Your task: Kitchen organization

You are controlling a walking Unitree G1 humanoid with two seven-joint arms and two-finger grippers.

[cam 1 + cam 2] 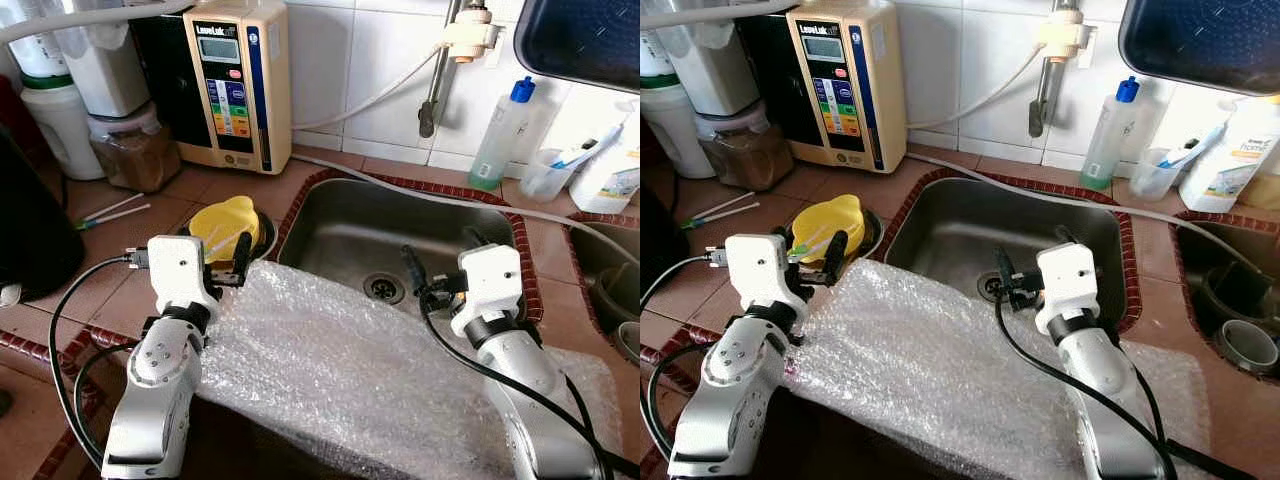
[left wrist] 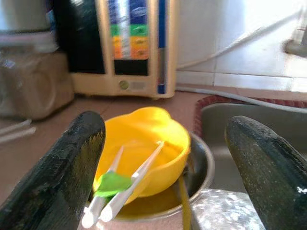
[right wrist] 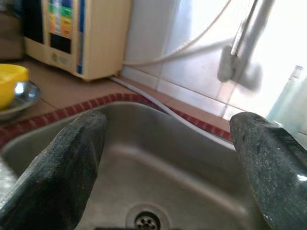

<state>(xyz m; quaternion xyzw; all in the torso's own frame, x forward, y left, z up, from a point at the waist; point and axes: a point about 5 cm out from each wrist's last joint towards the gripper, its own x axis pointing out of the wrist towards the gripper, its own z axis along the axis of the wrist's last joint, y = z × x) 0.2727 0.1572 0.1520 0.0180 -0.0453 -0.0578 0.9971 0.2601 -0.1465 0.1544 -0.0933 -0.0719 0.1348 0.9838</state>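
Note:
A yellow bowl sits inside a shallow steel bowl on the tiled counter, left of the sink. Two pale chopsticks with a green clip lean in the yellow bowl. My left gripper is open just short of this bowl, its fingers on either side in the left wrist view. Over the sink's front part my right gripper is also open and holds nothing, facing the drain. A sheet of bubble wrap lies under both arms across the front edge.
A beige water ionizer, a jar of brown stuff and a white container stand at the back left. Loose chopsticks lie on the counter. A tap, a blue-capped bottle and a second sink are at right.

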